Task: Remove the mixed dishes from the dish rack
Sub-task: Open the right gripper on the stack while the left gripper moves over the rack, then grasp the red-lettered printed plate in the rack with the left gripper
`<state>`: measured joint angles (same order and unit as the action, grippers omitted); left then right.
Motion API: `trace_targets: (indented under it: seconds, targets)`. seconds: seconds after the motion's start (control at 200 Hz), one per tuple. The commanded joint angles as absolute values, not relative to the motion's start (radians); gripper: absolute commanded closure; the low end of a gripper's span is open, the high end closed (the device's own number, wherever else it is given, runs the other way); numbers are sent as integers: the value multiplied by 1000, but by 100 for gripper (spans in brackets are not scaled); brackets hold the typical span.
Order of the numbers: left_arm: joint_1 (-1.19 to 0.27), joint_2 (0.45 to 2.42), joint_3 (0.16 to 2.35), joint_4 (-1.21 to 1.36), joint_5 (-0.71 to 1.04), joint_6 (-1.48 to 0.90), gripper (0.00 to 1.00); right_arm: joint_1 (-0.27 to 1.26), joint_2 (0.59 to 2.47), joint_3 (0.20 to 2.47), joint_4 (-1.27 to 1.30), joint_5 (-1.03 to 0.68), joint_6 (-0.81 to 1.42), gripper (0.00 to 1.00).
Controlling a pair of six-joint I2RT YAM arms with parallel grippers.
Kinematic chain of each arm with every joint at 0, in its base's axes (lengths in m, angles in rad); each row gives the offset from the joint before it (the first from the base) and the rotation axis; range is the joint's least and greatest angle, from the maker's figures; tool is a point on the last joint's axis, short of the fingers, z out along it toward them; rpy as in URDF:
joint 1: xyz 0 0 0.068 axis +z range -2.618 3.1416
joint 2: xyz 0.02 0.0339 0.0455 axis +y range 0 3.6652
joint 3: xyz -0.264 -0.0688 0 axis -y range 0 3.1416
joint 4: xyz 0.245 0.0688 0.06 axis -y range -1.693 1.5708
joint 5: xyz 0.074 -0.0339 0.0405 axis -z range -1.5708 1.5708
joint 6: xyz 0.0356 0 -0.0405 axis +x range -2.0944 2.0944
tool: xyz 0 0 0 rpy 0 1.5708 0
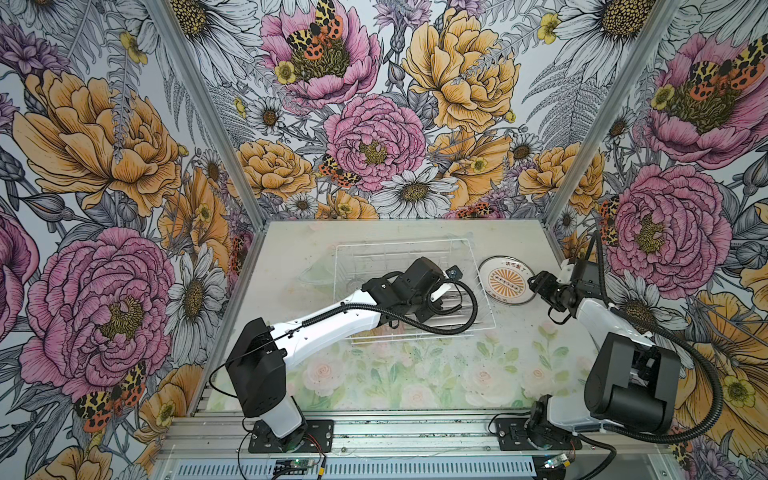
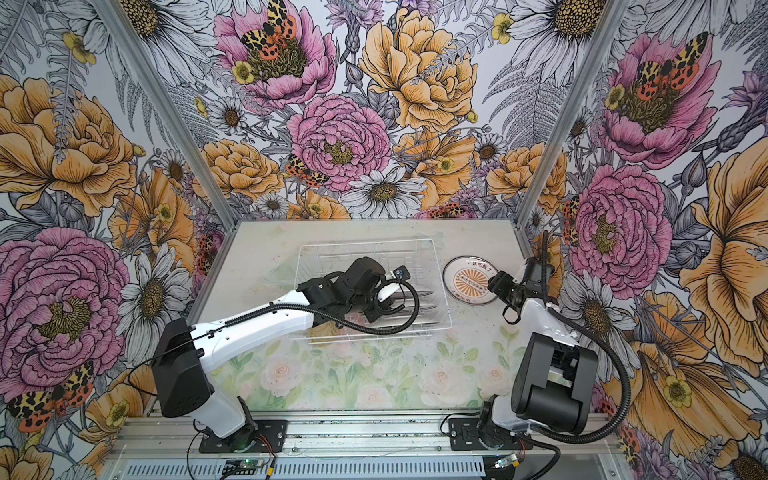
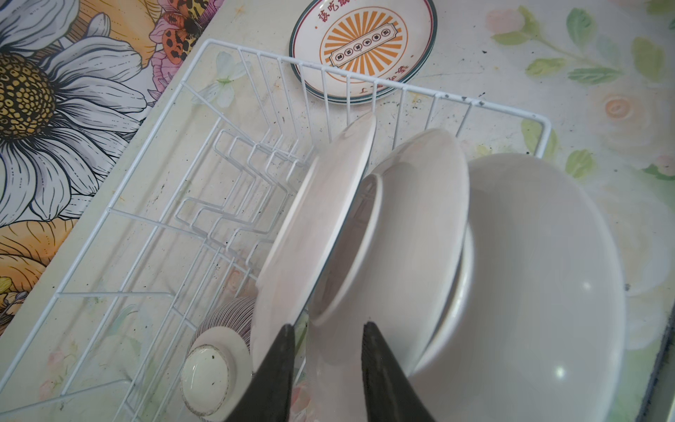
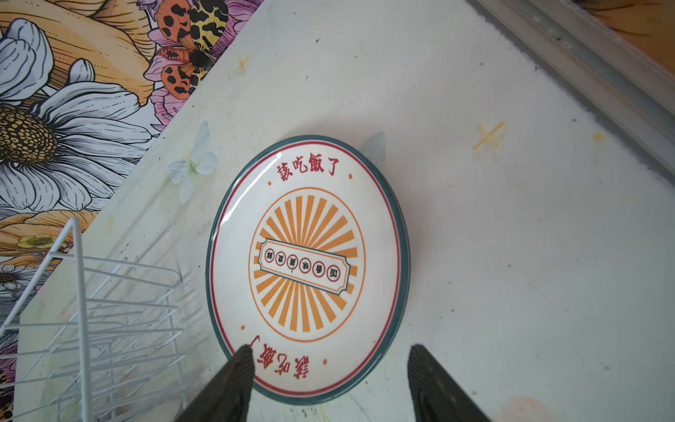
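Right jaws gape beside printed plate [image 4: 307, 266]; left jaws amid blurred racked plates [image 3: 409, 219], grip unclear.

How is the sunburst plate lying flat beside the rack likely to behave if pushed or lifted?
The sunburst plate looks glazed and glossy, so it would likely slide rather than tip if pushed across the table. Lying flat, its low rim gives little to pinch; a grip may slip. Probably rigid ceramic, chip-prone if dropped.
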<state>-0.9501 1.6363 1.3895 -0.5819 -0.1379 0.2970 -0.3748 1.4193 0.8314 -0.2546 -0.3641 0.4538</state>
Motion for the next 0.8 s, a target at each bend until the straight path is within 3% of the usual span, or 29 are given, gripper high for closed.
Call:
trace_targets:
  seconds: [0.0,0.576,0.791]
  targets:
    - [-964,1661,1435,-590,-196,337,67,-361,1384,838,-264,-387,455,31]
    - [-982,1810,1553,-609,-354,463,68,-353,1293,827,-267,-413,463,31]
    - [-988,1867,1574,-601,-423,511,75,-354,1291,824,-266,-417,463,31]
